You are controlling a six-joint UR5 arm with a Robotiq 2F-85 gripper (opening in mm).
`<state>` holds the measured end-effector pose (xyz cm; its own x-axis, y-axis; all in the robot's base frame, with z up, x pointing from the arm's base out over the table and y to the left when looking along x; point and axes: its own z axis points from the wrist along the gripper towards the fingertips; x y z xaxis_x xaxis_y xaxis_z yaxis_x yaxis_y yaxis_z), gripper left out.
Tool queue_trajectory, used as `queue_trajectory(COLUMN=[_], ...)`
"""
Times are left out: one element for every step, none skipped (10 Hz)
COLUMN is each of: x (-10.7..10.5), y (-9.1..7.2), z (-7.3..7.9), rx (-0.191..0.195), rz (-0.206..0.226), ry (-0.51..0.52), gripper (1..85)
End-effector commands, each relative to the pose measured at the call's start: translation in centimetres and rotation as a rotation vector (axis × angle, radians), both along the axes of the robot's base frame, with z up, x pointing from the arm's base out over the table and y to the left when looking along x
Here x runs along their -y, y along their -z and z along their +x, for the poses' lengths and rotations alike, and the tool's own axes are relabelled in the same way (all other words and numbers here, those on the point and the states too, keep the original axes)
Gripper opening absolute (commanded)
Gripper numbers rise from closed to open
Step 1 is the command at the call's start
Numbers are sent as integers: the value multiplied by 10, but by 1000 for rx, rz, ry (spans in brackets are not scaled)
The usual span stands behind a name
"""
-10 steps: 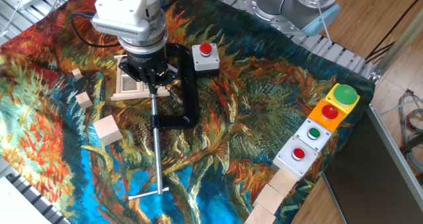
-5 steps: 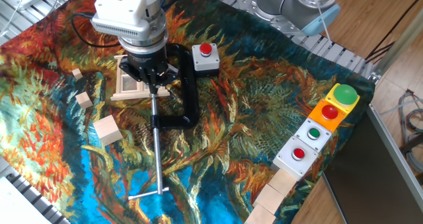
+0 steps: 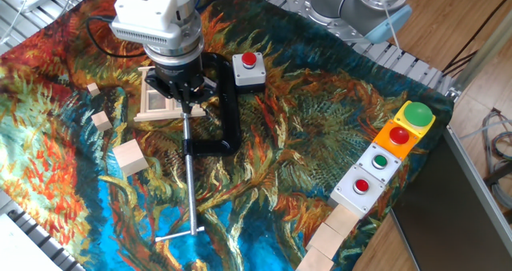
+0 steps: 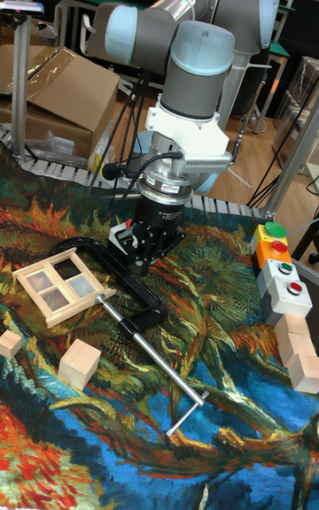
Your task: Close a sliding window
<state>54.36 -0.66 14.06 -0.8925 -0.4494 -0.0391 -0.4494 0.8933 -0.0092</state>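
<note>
Where patterned cloth [image 3: 304, 135] covers table | cardboard [image 4: 66, 94] behind | gripper [image 4: 147, 255] state unclear

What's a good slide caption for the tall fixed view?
UR5 tool hovering beside the sliding window and black C-clamp on a colourful patterned cloth.
</note>
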Motion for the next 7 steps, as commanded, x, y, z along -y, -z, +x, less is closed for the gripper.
queue_trajectory(x=[0, -3, -5, -7, -4, 7, 16], y=[-1, -1, -1, 0, -1, 1, 4], z=[-1, 0, 2, 4, 4, 1, -4], rx=[-3, -2, 6, 11, 13, 3, -8], rz=[4, 15, 24, 42, 58, 67, 71], ry=[-4, -9, -13, -19, -27, -38, -30], gripper=[13, 13, 13, 13, 13, 13, 13])
